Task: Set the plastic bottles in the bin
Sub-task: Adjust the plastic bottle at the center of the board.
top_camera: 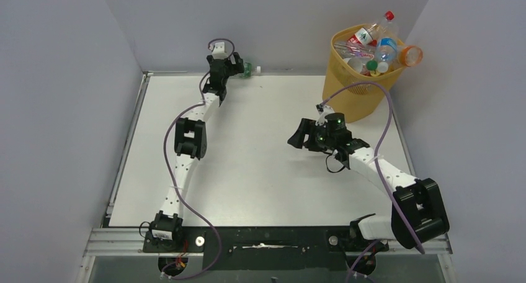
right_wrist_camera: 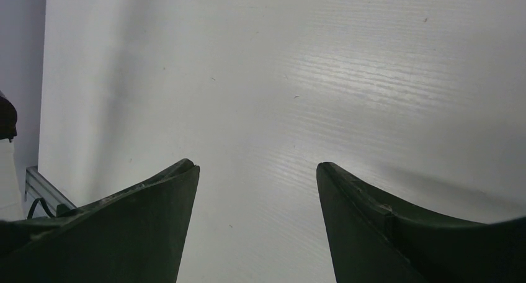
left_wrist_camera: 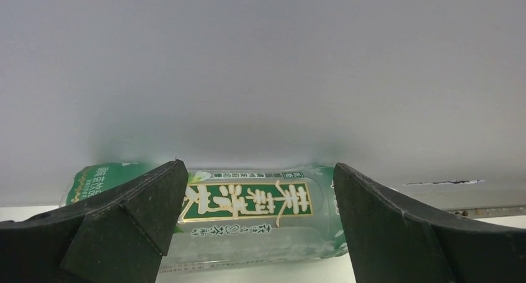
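1. Left gripper [left_wrist_camera: 260, 171]: jaws wide apart, straddling a green-labelled bottle [left_wrist_camera: 248, 211] that lies on its side against the back wall [left_wrist_camera: 260, 59]. Contact cannot be told.
2. Right gripper [right_wrist_camera: 257, 168]: jaws parted, empty, over the table [right_wrist_camera: 322, 78].
3. Top view only: bin [top_camera: 353, 103] at the table's far right corner, heaped with bottles [top_camera: 372, 44].
4. Left arm [top_camera: 186, 140] is stretched to the far edge. Right arm [top_camera: 384, 171] is bent, with its gripper pointing left.

— What is seen around the work area?
— A white table [top_camera: 267, 152] is seen, closed in by grey walls [top_camera: 62, 109] on three sides.
— And at the near edge?
— A metal rail [top_camera: 115, 241] is set there, with a black plate [top_camera: 273, 239] laid across its middle.
— Is anything noted on the surface?
— Fine parallel ridges are shown in the right wrist view.
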Motion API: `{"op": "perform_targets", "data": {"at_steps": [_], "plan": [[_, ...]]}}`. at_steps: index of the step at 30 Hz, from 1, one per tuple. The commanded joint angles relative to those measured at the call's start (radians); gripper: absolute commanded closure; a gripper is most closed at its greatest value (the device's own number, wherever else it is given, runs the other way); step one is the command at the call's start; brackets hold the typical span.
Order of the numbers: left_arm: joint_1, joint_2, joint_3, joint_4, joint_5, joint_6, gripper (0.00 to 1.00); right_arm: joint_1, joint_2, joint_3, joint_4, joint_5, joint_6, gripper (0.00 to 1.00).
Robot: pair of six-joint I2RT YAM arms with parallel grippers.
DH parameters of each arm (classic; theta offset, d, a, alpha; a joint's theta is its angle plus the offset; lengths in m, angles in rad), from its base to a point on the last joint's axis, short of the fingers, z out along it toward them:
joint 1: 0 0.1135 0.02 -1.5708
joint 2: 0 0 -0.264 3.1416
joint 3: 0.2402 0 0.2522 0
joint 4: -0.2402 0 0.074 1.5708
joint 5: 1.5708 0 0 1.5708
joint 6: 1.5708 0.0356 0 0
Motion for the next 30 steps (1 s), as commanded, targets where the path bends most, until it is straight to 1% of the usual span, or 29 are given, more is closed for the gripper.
{"op": "perform_targets", "data": {"at_steps": [1,2,3,4,5,6,7,8,9,10,11,12,14,16,18,21,23,25,28,30], "plan": [[0.024,-0.042,0.017,-0.168,0.052,-0.073,0.12,-0.002,-0.074,0.005,0.021,-0.018,0.009,0.29],[0.024,-0.073,-0.019,-0.232,0.086,-0.082,0.16,0.003,-0.086,0.005,0.014,-0.012,0.008,0.29],[0.017,-0.12,-0.107,-0.294,0.114,-0.091,0.19,0.009,-0.097,0.003,0.005,-0.001,0.007,0.29],[0.006,-0.196,-0.251,-0.314,0.159,-0.103,0.21,0.013,-0.106,0.003,-0.004,0.005,0.006,0.29],[-0.007,-0.29,-0.459,-0.316,0.195,-0.119,0.25,0.016,-0.109,0.002,-0.007,0.005,0.005,0.29],[-0.031,-0.411,-0.727,-0.24,0.204,-0.141,0.26,0.019,-0.112,-0.001,-0.009,0.009,0.004,0.29],[-0.064,-0.552,-1.006,-0.106,0.215,-0.164,0.26,0.025,-0.113,-0.001,-0.011,0.015,0.003,0.29],[-0.099,-0.686,-1.251,0.018,0.209,-0.195,0.26,0.027,-0.113,-0.001,-0.015,0.023,0.001,0.29],[-0.143,-0.808,-1.434,0.085,0.187,-0.224,0.26,0.031,-0.113,0.001,-0.019,0.029,0.001,0.29],[-0.18,-0.902,-1.564,0.104,0.168,-0.256,0.25,0.036,-0.114,0.002,-0.018,0.033,0.0,0.29],[-0.213,-0.987,-1.646,0.101,0.157,-0.273,0.25,0.04,-0.113,0.007,-0.021,0.033,-0.003,0.29],[-0.234,-1.058,-1.693,0.08,0.147,-0.282,0.25,0.044,-0.111,0.013,-0.028,0.031,-0.005,0.29],[-0.24,-1.174,-1.725,0.035,0.135,-0.289,0.25,0.058,-0.114,0.024,-0.041,0.04,-0.01,0.29],[-0.237,-1.262,-1.682,-0.029,0.102,-0.268,0.25,0.066,-0.125,0.025,-0.04,0.044,-0.005,0.29],[-0.228,-1.307,-1.596,-0.066,0.083,-0.241,0.24,0.075,-0.138,0.032,-0.052,0.059,0.0,0.29],[-0.188,-1.244,-1.405,-0.157,0.109,-0.227,0.22,0.079,-0.156,0.039,-0.069,0.071,0.006,0.29],[-0.156,-1.181,-1.344,-0.208,0.129,-0.255,0.21,0.079,-0.161,0.055,-0.09,0.076,-0.002,0.29],[-0.142,-1.15,-1.345,-0.226,0.134,-0.292,0.2,0.079,-0.153,0.083,-0.117,0.083,-0.019,0.29],[-0.141,-1.191,-1.415,-0.196,0.107,-0.346,0.17,0.078,-0.129,0.137,-0.17,0.083,-0.047,0.29],[-0.141,-1.207,-1.44,-0.189,0.064,-0.361,0.16,0.079,-0.117,0.162,-0.185,0.079,-0.056,0.29]]}}
